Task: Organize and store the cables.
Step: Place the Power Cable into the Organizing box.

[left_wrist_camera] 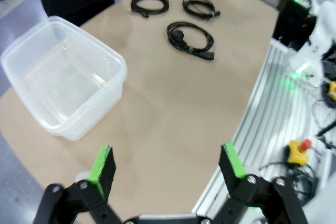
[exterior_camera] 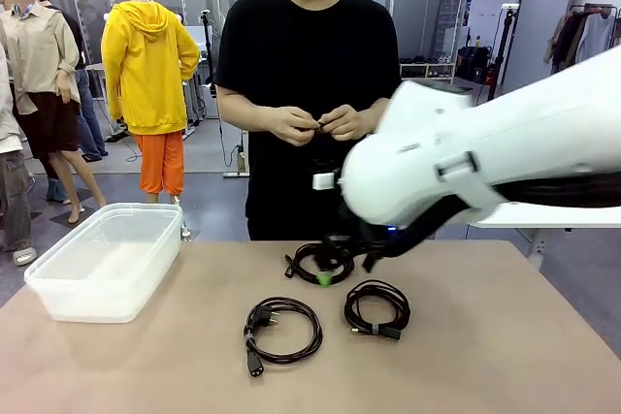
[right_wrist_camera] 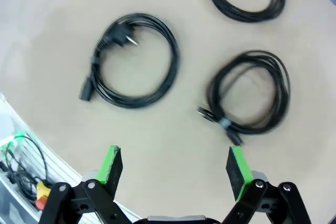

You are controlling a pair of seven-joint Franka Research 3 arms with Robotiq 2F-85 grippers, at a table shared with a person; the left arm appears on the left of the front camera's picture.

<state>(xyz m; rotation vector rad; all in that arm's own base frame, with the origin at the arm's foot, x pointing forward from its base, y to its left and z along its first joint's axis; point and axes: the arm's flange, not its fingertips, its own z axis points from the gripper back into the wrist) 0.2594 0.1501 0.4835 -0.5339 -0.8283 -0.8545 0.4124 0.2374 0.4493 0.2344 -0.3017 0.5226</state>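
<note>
Right gripper [right_wrist_camera: 173,162]: jaws wide, empty; thin black coiled cables [right_wrist_camera: 173,61] lie apart beyond, likely for single picking. Left gripper [left_wrist_camera: 167,156]: jaws wide, clear plastic tub [left_wrist_camera: 89,114] ahead.

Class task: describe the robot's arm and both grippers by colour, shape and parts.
The right arm is a smooth, rounded white shell with a black hose running beneath it. The left gripper and right gripper each have two black jointed fingers tipped with flat bright green pads.
</note>
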